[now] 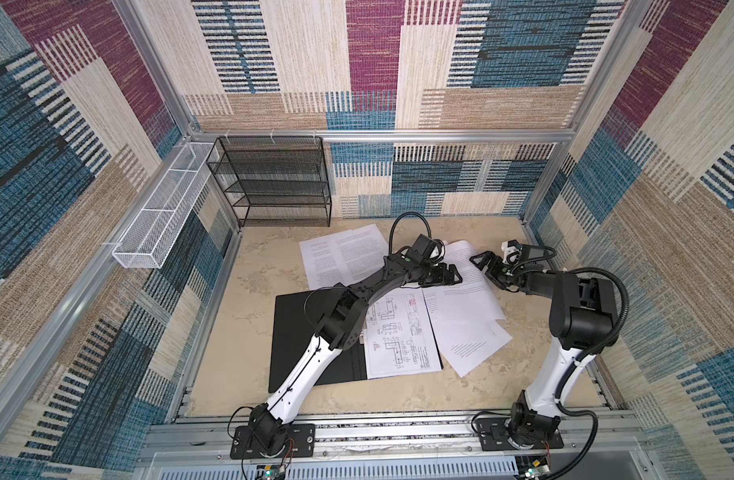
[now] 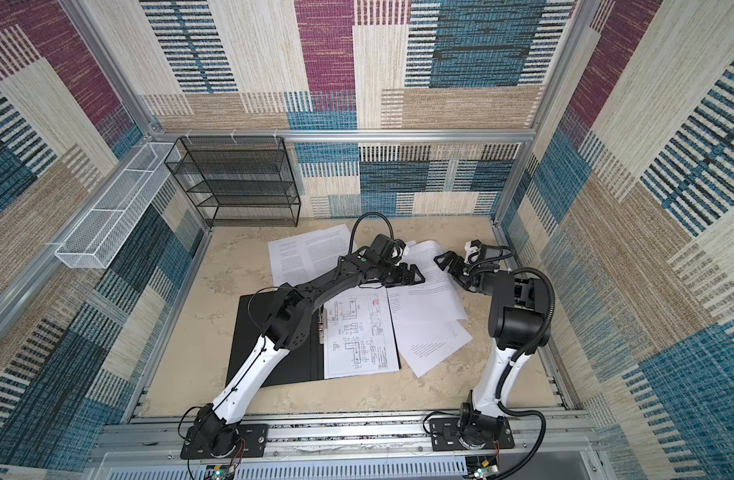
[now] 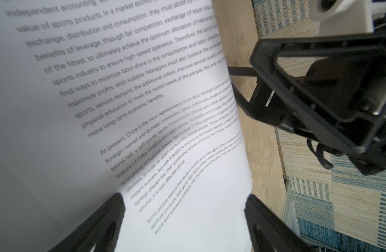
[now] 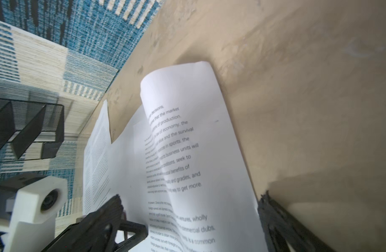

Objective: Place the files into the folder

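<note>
Your left gripper (image 3: 184, 203) has its jaws spread wide and grips nothing. A curled sheet (image 3: 122, 109) rises just ahead of its fingers. The close-up is blurred, so I cannot tell whether a fingertip brushes the paper. Your right gripper (image 4: 190, 196) is equally wide and empty, and it faces the same sheet from the opposite side, where the free edge rolls up off the table (image 4: 297, 87). In both top views the two grippers point at each other, near but apart, over that sheet, which lies to the right of the folder (image 1: 299, 332). The folder lies open with its black inside up under your left arm, and a drawing sheet (image 1: 398, 332) already rests on its right half, beside the clip (image 2: 321, 328). The other files (image 1: 465, 316) overlap on the table just right of the folder, and two printed pages (image 1: 340, 253) lie farther back. Treat the paper as light, limp and slippery on this smooth top. It probably creases under a hard pinch, and a flat sheet gives the jaws no purchase. Your best hold looks to be the raised curl: take a shallow bite close to the edge, on one sheet only. Overlapping pages may drag along with it, so use the other gripper to steady them.
</note>
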{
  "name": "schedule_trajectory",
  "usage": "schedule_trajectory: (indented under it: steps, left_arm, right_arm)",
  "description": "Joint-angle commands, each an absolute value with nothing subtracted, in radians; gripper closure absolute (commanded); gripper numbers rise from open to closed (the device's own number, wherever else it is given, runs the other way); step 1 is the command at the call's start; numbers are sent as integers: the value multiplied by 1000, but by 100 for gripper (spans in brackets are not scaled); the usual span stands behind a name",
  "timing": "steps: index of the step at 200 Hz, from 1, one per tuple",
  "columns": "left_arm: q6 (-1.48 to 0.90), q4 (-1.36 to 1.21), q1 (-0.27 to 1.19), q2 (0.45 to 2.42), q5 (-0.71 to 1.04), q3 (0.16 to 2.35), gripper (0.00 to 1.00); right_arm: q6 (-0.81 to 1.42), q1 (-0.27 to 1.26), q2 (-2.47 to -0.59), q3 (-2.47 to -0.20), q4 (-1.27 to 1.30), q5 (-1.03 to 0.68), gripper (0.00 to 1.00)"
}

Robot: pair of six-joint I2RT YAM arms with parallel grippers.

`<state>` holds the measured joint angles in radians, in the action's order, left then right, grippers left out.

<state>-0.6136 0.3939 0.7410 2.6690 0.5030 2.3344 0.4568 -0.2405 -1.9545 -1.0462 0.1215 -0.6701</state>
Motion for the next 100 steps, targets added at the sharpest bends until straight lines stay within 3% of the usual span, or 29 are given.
schedule_trajectory:
  steps: [1,35,79,100]
  left_arm:
    - [-617,660,735,2707,372,2327,11]
    - [-641,664,724,2710,365,2309,11]
    - [-653,662,718,2710,361,2295,12]
    - [-652,660,715,2704,364,2285,13]
  right_arm:
    - [533,-245,-1916,-979,4,-736,0]
    - [648,-273,-1824,-824,138,-892,0]
    - [817,-274,-1722,-661,321,-977,0]
    - [786,-275,-1691,-650,312,-948,0]
